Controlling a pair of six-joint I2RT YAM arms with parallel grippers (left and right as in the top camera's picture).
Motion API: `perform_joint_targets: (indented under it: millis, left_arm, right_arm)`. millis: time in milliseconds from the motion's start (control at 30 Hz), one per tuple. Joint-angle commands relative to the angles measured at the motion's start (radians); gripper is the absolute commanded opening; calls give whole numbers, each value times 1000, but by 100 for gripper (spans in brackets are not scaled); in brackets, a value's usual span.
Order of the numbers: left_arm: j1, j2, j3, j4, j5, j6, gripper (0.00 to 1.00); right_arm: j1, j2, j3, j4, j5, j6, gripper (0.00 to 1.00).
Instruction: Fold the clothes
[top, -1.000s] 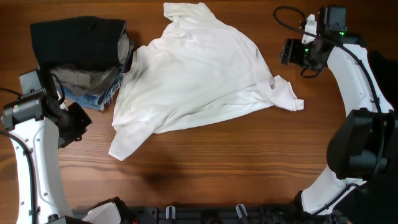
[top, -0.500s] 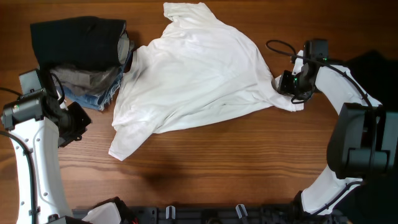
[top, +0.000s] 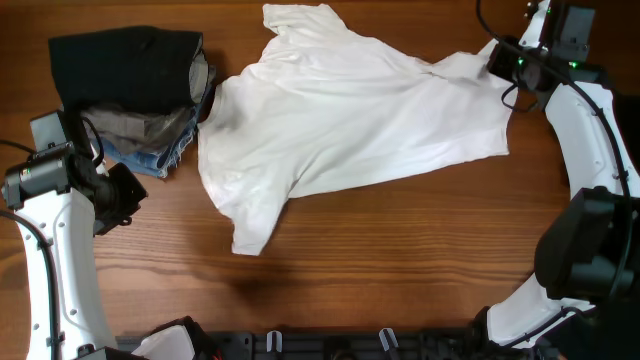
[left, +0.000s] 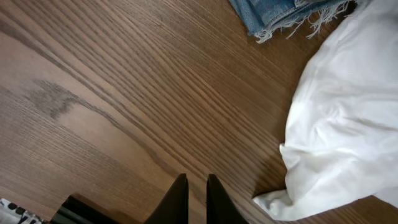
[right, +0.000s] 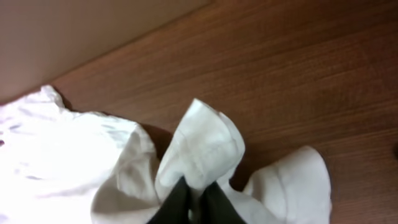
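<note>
A large white T-shirt (top: 350, 125) lies spread across the middle of the wooden table. My right gripper (top: 500, 55) at the back right is shut on a bunched corner of this T-shirt (right: 205, 152), lifting it off the wood. My left gripper (left: 197, 182) hovers over bare wood at the left, shut and holding nothing; the shirt's lower corner (left: 336, 137) lies to its right. At the back left sits a pile of folded clothes (top: 135, 95): black on top, grey and frayed blue denim (left: 280, 12) beneath.
The pile touches the T-shirt's left edge. A dark item (top: 615, 105) lies at the table's right edge behind my right arm. A black rail (top: 330, 345) runs along the front edge. Bare wood (top: 400, 260) stretches along the front.
My right gripper dropped to the shirt's right sleeve, shut on it and pulled it back and to the right. All but the shirt's back end slid right and stretched out. The left arm stayed put.
</note>
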Motion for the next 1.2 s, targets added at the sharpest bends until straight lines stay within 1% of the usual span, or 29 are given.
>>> perform_joint_targets:
  millis: [0, 33, 67, 100, 133, 167, 200, 233, 300, 333, 367, 400, 433, 467, 533, 567, 600, 633, 667, 733, 767, 800, 833, 867, 933, 967, 1000, 1067, 1167]
  left_arm:
    - [3, -11, 6, 4, -2, 6, 11]
    - [3, -11, 6, 5, -2, 6, 12]
    - [3, -11, 6, 6, 2, 7, 12]
    - [2, -11, 6, 7, 30, 28, 12]
    - [-4, -11, 6, 6, 151, 113, 15]
    - [-19, -11, 4, 5, 266, 143, 19]
    - [-41, -11, -6, 12, 309, 141, 22]
    - [-72, -11, -32, 21, 311, 140, 24]
    - [-111, -11, -119, 53, 309, 93, 23]
    - [-122, -11, -203, 90, 310, 48, 23]
    - [-124, -11, -288, 145, 326, 8, 23]
    - [-124, -11, -363, 209, 373, -1, 24]
    - [-124, -11, -423, 272, 422, -2, 27]
    - [-124, -11, -496, 359, 474, -9, 33]
    - [-124, -11, -552, 438, 478, -29, 41]
    - [-124, -11, -560, 465, 478, -28, 45]
    - [-124, -10, -562, 496, 478, -28, 47]
    - [-124, -10, -562, 536, 478, -28, 54]
    - [-124, -10, -562, 553, 478, -28, 57]
    - [-124, -10, -562, 567, 478, -28, 65]
    - [-124, -10, -562, 566, 478, -28, 66]
    - [-124, -10, -562, 565, 483, -27, 67]
    - [-124, -10, -562, 566, 524, -16, 69]
    - [-124, -10, -562, 567, 541, -16, 70]
    - [-124, -10, -562, 567, 542, -16, 75]
    - [-124, -10, -562, 567, 548, -2, 76]
    - [-124, -10, -562, 566, 587, 41, 75]
    - [-124, -10, -561, 560, 666, 89, 75]
    - [-124, -11, -561, 554, 672, 89, 73]
  right_arm:
    - [-3, 18, 13, -27, 19, 45, 12]
    - [-4, 18, 13, -39, 21, 32, 42]
    - [-5, 18, 13, -49, 22, 3, 68]
    - [-6, 18, 13, -66, 22, -27, 78]
    - [-8, 18, 13, -114, 26, -34, 81]
    - [-9, 18, 13, -140, 25, -32, 82]
    - [-9, 18, 13, -173, 25, -32, 82]
    - [-9, 18, 13, -219, 25, -31, 81]
    - [-9, 18, 13, -295, 25, -30, 82]
    - [-9, 18, 4, -359, 8, -30, 80]
    - [-8, 19, -15, -391, -12, -29, 75]
    - [-7, 19, -40, -403, -33, -23, 68]
    - [-5, 24, -81, -406, -35, -3, 64]
    - [-5, 30, -132, -401, -36, 26, 67]
    - [-5, 35, -207, -364, -36, 51, 73]
    - [-5, 37, -230, -335, -37, 52, 74]
    - [-5, 38, -258, -294, -37, 55, 75]
    - [-4, 42, -287, -248, -36, 68, 75]
    - [-4, 43, -312, -205, -38, 74, 75]
    - [-3, 43, -359, -84, -84, 71, 75]
    - [-3, 43, -371, -53, -94, 72, 74]
    - [-2, 43, -384, -34, -96, 74, 67]
    - [-2, 43, -400, -31, -89, 74, 64]
    - [-2, 44, -411, -31, -73, 73, 64]
    - [-2, 56, -434, -31, -36, 71, 54]
    - [-2, 76, -448, -27, -32, 70, 43]
    - [-2, 88, -453, -29, -32, 70, 35]
    - [-2, 85, -450, -78, -37, 51, 4]
    - [-3, -24, -414, -216, -29, 48, 4]
